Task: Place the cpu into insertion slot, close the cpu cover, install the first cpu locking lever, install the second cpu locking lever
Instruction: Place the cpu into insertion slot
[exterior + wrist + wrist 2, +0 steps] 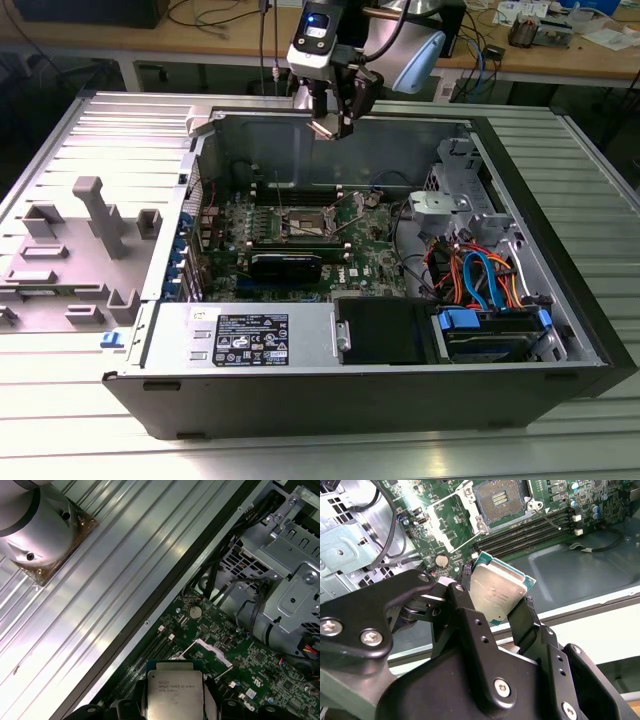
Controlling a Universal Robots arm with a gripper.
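My jaws are pinching the cpu [497, 594] by two opposite edges, its dull silver top turned toward both wrist views. I hold it in the air over the far wall of the open computer case [300, 400], well apart from the insertion slot [499, 500]. That slot lies bare on the green board [430, 530], dark centre uncovered. The cpu cover [447, 522] is swung open just beside it, and a thin lever [547, 516] sticks out on the other side. Long memory slots [530, 530] run between the slot and the case wall under me. A black heatsink block [287, 265] sits near the slot. A grey drive cage [287, 570] and coloured cables [480, 280] crowd the exterior view's right. The case rests on a ribbed tabletop [590, 180].
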